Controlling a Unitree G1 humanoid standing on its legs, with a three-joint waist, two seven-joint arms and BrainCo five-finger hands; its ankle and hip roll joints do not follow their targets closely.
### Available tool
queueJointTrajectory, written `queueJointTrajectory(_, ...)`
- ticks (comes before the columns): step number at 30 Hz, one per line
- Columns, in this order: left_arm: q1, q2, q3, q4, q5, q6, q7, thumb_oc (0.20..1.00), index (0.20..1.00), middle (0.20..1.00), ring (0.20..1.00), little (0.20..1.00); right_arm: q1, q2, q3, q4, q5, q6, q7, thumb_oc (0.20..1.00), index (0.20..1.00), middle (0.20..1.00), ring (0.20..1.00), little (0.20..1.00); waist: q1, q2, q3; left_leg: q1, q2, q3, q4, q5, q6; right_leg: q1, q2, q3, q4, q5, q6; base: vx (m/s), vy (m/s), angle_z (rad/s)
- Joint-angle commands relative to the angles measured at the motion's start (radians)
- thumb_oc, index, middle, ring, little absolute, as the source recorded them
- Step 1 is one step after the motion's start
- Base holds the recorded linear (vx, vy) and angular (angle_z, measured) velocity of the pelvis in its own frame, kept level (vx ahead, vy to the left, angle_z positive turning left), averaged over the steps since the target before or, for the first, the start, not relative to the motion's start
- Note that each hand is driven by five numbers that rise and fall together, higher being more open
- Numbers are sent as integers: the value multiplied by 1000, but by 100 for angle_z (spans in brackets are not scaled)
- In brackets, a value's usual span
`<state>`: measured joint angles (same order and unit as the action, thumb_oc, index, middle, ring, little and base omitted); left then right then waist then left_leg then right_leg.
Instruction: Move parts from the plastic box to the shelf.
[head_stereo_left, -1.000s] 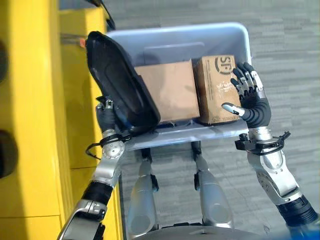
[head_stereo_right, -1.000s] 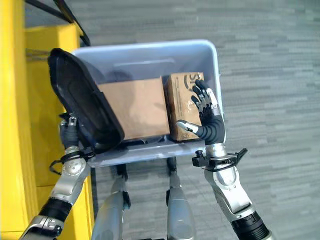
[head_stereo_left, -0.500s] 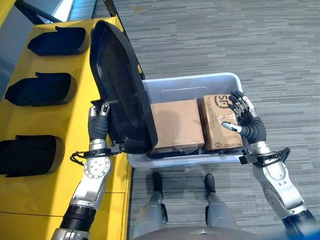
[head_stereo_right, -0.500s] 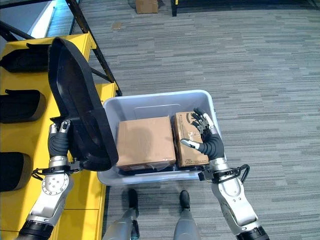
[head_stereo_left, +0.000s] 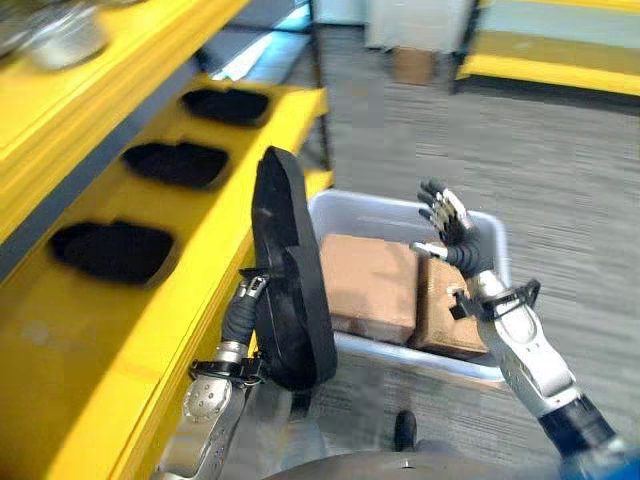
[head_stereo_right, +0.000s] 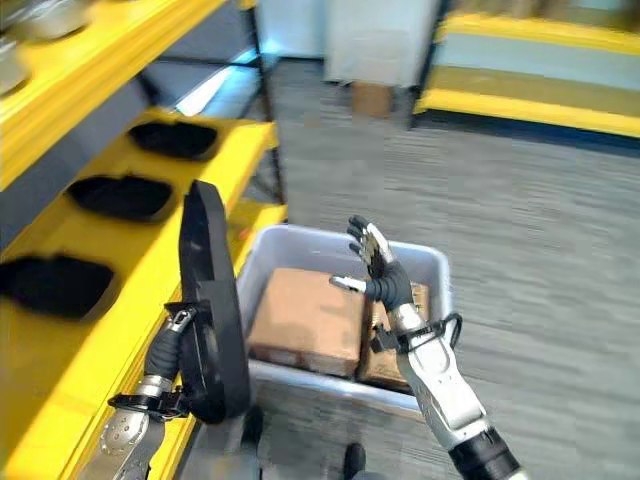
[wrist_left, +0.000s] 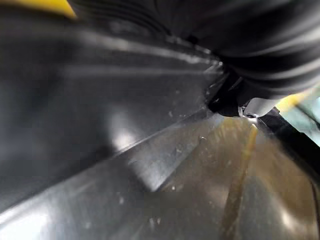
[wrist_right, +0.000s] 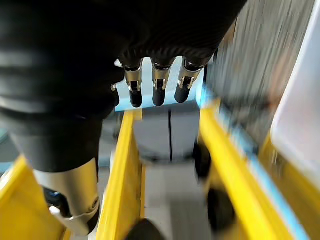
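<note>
Black moulded part (head_stereo_left: 290, 290) is held up in the air beside the yellow shelf (head_stereo_left: 120, 330) by the left hand (head_stereo_left: 243, 315), while the right hand (head_stereo_left: 452, 222), fingers spread and holding nothing, hovers above the plastic box (head_stereo_left: 400, 212) with two cardboard boxes (head_stereo_left: 370, 285).

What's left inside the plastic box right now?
Two brown cardboard boxes lie side by side in the plastic box. The right hand hovers open above them. What lies under them is covered.
</note>
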<state>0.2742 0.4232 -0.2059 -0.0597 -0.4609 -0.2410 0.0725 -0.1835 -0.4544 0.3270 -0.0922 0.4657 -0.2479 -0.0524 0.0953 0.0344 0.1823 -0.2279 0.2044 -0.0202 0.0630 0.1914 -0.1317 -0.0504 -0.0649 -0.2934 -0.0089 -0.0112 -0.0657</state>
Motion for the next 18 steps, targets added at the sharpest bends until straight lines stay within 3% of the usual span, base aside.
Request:
queueJointTrajectory(1, -114, 3, 92, -86, -18, -80, -22, 200, 200, 200, 200, 200, -7, -36, -29, -26, -8, -66, -22, 1000, 1000, 1000, 1000, 1000, -70, -15, -24, 119, -6, 51, 211, -26, 15, -63, -114, 9, 76, 13, 120, -278, -226, 58)
queueJointTrajectory(4, -127, 0, 89, -90, -13, -75, -22, 200, 200, 200, 200, 200, 11, -24, -31, -28, -1, -66, -19, 1000, 1000, 1000, 1000, 1000, -94, -14, -41, 187, -3, 89, 285, -67, 22, -63, -114, -51, 70, 16, 108, -62, -53, 105)
queueJointTrajectory(5, -148, -3, 81, -87, -13, -72, -20, 200, 200, 200, 200, 200, 37, -16, -38, -32, -3, -61, -23, 1000, 1000, 1000, 1000, 1000, -125, -5, -56, 274, 23, 120, 240, -70, 21, -66, -122, -102, 88, 10, 111, -27, 60, 72)
queueJointTrajectory(7, -167, -14, 61, -78, -12, -71, -20, 200, 200, 200, 200, 200, 79, -10, -68, -31, 5, -62, -31, 1000, 1000, 1000, 1000, 1000, -156, 17, -69, 321, 46, 144, 122, -61, 10, -61, -151, -160, 119, 17, 133, -6, 196, 143)
queueJointTrajectory(8, -158, -16, 59, -79, -14, -68, -27, 200, 200, 200, 200, 200, 116, -8, -86, -41, 10, -56, -26, 1000, 1000, 1000, 1000, 1000, -167, 29, -82, 362, 39, 175, 16, -104, 10, -50, -167, -171, 149, 12, 141, 15, 236, 164)
queueJointTrajectory(9, -165, -13, 58, -84, -15, -65, -29, 200, 200, 200, 200, 200, 122, 1, -89, -38, 16, -53, -29, 1000, 1000, 1000, 1000, 1000, -165, 35, -85, 368, 39, 180, -11, -100, 8, -50, -182, -186, 164, 19, 142, 96, 201, 105)
queueJointTrajectory(11, -167, -3, 61, -90, 1, -64, -23, 200, 200, 200, 200, 200, 130, 8, -91, -37, 25, -51, -29, 1000, 1000, 1000, 1000, 1000, -155, 36, -86, 376, 22, 154, -41, -140, 10, -40, -198, -182, 180, 10, 166, 58, 157, 52)
queueJointTrajectory(18, -130, 20, 94, -109, 32, -56, -25, 200, 200, 200, 200, 200, 145, 25, -101, -19, -1, -33, -18, 1000, 1000, 1000, 1000, 1000, -115, 3, -89, 368, -64, 123, -150, -245, 51, -8, -285, -233, 144, 111, 242, -19, 139, 33)
